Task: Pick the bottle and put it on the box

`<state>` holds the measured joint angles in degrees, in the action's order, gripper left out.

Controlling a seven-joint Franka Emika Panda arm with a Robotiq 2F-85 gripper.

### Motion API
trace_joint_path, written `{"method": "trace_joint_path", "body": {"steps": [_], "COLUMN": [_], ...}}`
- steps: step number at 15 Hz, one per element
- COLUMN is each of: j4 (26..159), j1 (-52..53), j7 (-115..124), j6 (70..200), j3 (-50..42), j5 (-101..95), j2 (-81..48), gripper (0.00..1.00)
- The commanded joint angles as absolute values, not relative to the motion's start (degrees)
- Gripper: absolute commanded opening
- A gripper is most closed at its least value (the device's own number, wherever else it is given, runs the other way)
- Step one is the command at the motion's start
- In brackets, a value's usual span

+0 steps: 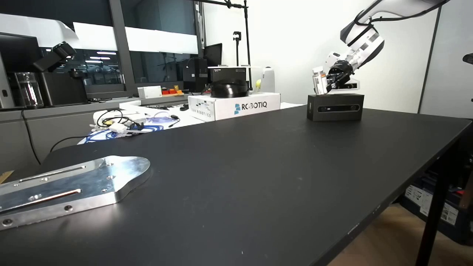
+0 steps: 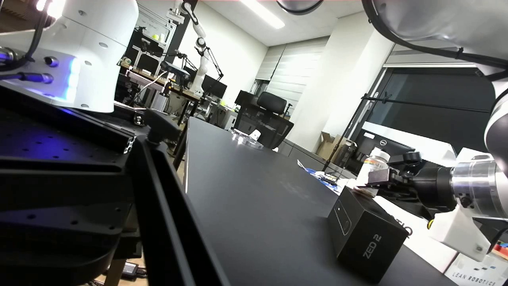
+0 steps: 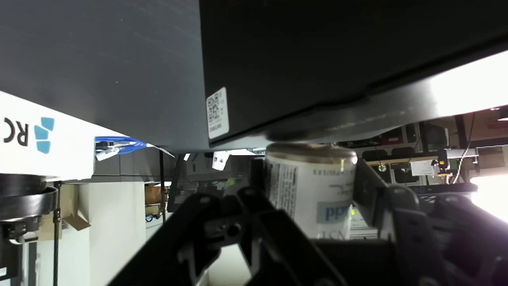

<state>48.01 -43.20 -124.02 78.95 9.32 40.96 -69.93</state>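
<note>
The bottle (image 1: 320, 81) is white with a printed label and a white cap. It leans slightly and is over one end of the black box (image 1: 335, 107) in both exterior views. My gripper (image 2: 380, 178) comes from the side, with its fingers on both sides of the bottle (image 2: 372, 167). In the wrist view the bottle (image 3: 311, 190) sits between the two fingers, its base close to the top of the box (image 3: 301, 63). I cannot tell whether the base touches the box. The box (image 2: 367, 234) stands on the dark table, and its side reads ZED 2.
A shiny metal plate (image 1: 77, 181) lies at the far end of the black table (image 1: 236, 177). A white Robotiq carton (image 1: 240, 107) with a black round object (image 1: 229, 88) on it stands behind the table, beside tangled cables (image 1: 122, 125). A black office chair (image 2: 270, 115) stands past the far end.
</note>
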Motion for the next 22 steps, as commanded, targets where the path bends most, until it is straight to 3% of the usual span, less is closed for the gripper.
{"method": "trace_joint_path", "body": {"steps": [1, 4, 22], "j4": [47.12, 46.88, 49.13], "j1": [-43.60, -43.63, -41.84], "j7": [-123.55, -123.52, -123.27], "j6": [79.27, 79.25, 78.69], "j3": [9.26, 9.25, 10.47], "j5": [41.36, 41.33, 40.95], "j2": [-71.05, -71.63, -64.24], "gripper": [0.86, 1.00, 1.00]}}
